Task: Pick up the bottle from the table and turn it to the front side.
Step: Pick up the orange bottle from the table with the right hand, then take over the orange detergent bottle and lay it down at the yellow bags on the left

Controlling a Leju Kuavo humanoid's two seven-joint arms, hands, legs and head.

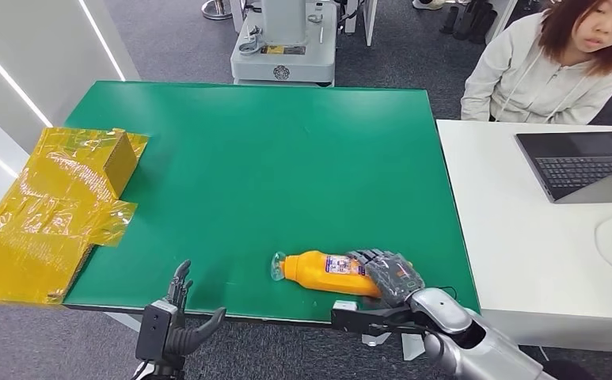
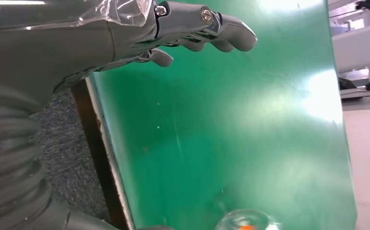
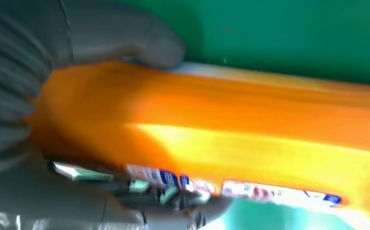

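An orange bottle (image 1: pixel 324 272) with a clear cap and a printed label lies on its side near the front edge of the green table (image 1: pixel 271 166), cap pointing left. My right hand (image 1: pixel 389 275) wraps around its base end, fingers over the top. The right wrist view puts the orange bottle (image 3: pixel 230 139) close up with the thumb (image 3: pixel 125 40) on one side and fingers (image 3: pixel 173 203) on the other. My left hand (image 1: pixel 177 317) hovers at the table's front edge, left of the bottle, fingers spread and holding nothing. The left hand (image 2: pixel 125 33) and the bottle's cap (image 2: pixel 245 221) appear in the left wrist view.
A crumpled yellow box (image 1: pixel 57 206) lies on the table's left edge. A white desk (image 1: pixel 524 261) with a laptop (image 1: pixel 583 162) adjoins on the right, and a person (image 1: pixel 552 59) sits behind it. A robot base (image 1: pixel 285 43) stands beyond the table's far edge.
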